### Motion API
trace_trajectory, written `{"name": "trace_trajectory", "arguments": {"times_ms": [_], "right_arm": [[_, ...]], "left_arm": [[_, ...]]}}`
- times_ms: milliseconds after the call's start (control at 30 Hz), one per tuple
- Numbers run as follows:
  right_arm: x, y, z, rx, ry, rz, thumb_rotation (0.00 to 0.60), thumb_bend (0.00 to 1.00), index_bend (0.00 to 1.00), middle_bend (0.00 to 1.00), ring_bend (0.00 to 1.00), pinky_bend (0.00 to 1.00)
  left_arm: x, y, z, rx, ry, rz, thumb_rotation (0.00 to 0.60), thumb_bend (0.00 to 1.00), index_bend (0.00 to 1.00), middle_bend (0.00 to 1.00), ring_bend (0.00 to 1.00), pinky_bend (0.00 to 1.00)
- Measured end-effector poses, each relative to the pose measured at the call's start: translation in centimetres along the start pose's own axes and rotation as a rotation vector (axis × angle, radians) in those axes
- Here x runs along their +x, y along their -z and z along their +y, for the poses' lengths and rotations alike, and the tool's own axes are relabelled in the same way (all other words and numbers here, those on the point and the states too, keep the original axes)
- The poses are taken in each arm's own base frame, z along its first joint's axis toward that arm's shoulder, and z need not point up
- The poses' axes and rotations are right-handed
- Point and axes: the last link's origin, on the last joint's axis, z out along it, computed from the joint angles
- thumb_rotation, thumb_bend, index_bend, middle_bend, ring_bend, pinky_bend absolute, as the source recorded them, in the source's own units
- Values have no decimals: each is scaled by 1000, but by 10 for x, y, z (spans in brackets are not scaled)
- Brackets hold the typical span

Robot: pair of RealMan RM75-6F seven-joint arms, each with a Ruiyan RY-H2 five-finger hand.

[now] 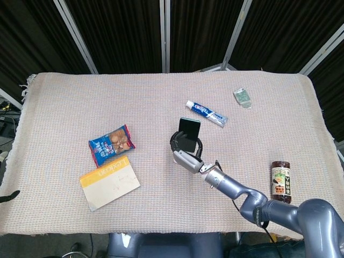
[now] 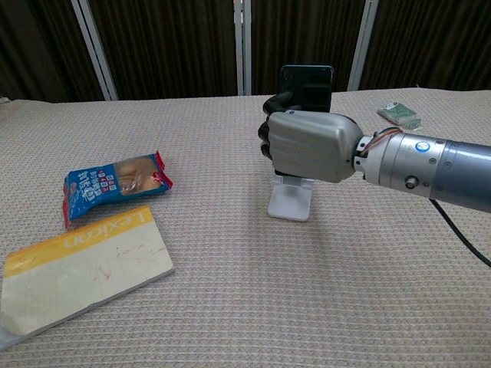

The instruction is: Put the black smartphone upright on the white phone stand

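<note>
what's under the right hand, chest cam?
The white phone stand: its base and lower stem show on the cloth below the right hand. The black smartphone sticks up above the hand. The stand's cradle and the phone's lower edge are covered, so seating cannot be told.

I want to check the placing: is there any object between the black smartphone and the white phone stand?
Nothing visible. The right hand holds the black smartphone upright directly over the white phone stand.
</note>
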Motion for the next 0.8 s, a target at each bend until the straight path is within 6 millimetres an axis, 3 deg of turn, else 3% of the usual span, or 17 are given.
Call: {"name": "trace_trajectory", "arguments": {"times_ms": [333,400,467,567,800], "right_arm": [[2,3,-13,19,6,-12,600,289,528,542,493,431],[2,3,-14,18,4,-14,600,282,460,464,464,431],[1,4,-14,17,0,-20,600,262,322,352,419,431],[1,5,-14,12,-10,-34,600,236,181,259,397,431],[4,6,-11,-11,-31,-36,600,230,98,210,396,433]], "left_arm": [[-1,0,1,-5,14,-17,600,0,0,0,0,0],[-2,0,1,-5,14,-19,600,0,0,0,0,0],[-2,0,1,-5,14,-21,600,0,0,0,0,0],[-2,-1,1,-5,14,-23,600,0,0,0,0,0],[-2,0,1,-8,13,-21,600,0,0,0,0,0]]}}
